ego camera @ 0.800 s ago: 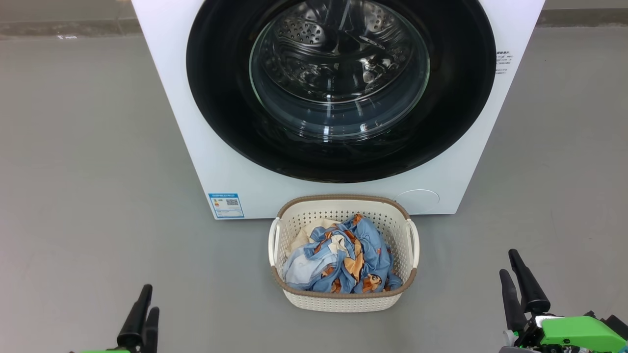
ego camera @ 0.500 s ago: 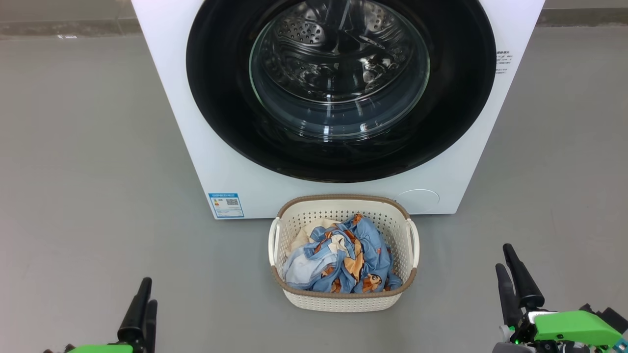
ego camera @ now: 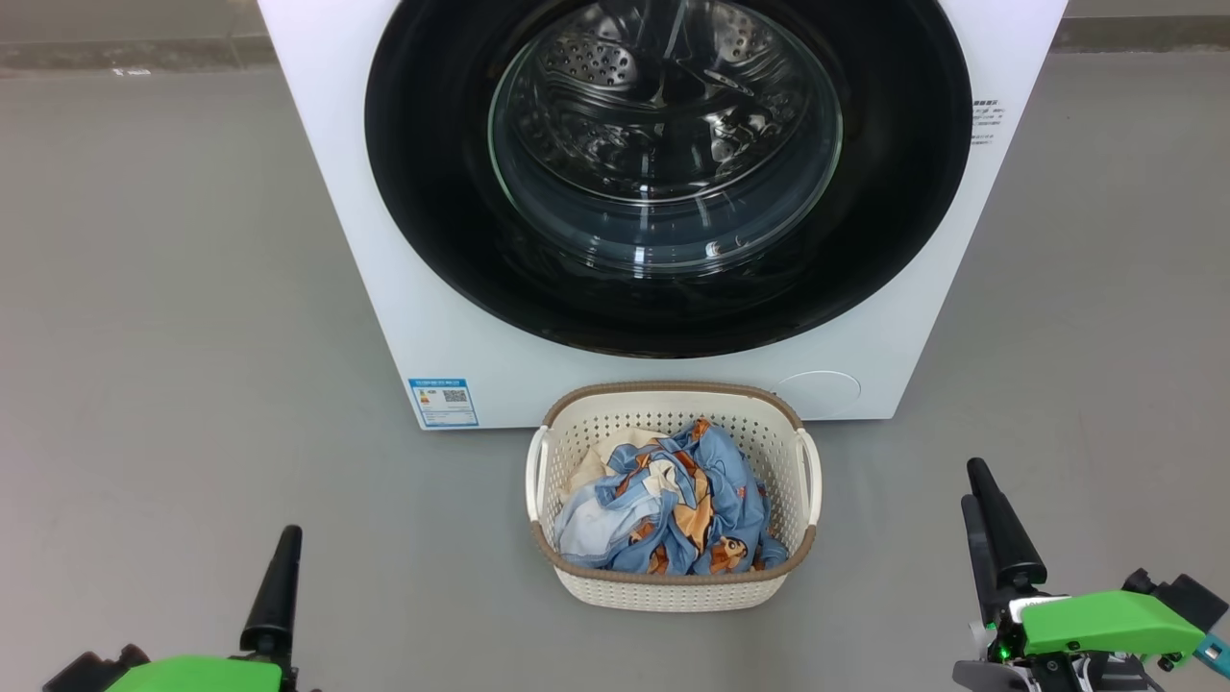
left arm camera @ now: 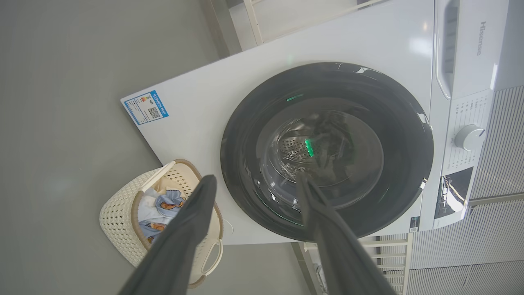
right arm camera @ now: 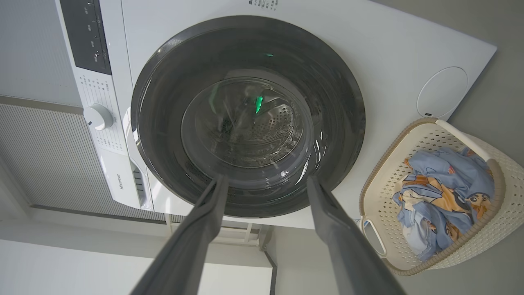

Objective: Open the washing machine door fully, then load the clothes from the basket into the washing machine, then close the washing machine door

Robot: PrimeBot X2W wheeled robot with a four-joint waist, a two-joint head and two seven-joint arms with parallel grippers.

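The white washing machine (ego camera: 384, 240) stands ahead, its door (ego camera: 432, 192) lying flat against the front, black rim around the glass bowl. On the floor right before it sits the cream basket (ego camera: 673, 588), holding the blue printed clothes (ego camera: 682, 509) and some cream cloth. My left gripper (ego camera: 288, 533) is low at the left of the basket and my right gripper (ego camera: 973, 483) low at its right, both well apart from it. The left gripper (left arm camera: 254, 179) and the right gripper (right arm camera: 266, 178) stand open and empty, facing the door (left arm camera: 245, 135) (right arm camera: 163, 102).
Grey floor (ego camera: 173, 336) spreads on both sides of the machine and basket. A blue label (ego camera: 443, 402) and a round cover (ego camera: 817, 392) mark the machine's lower front. The control knob (right arm camera: 98, 116) sits on its top panel. A ribbed grey wall (left arm camera: 503, 172) is behind.
My right gripper has risen toward the machine in the head view. The left gripper has turned slightly, its two fingers now lined up edge-on. Basket and door are unmoved.
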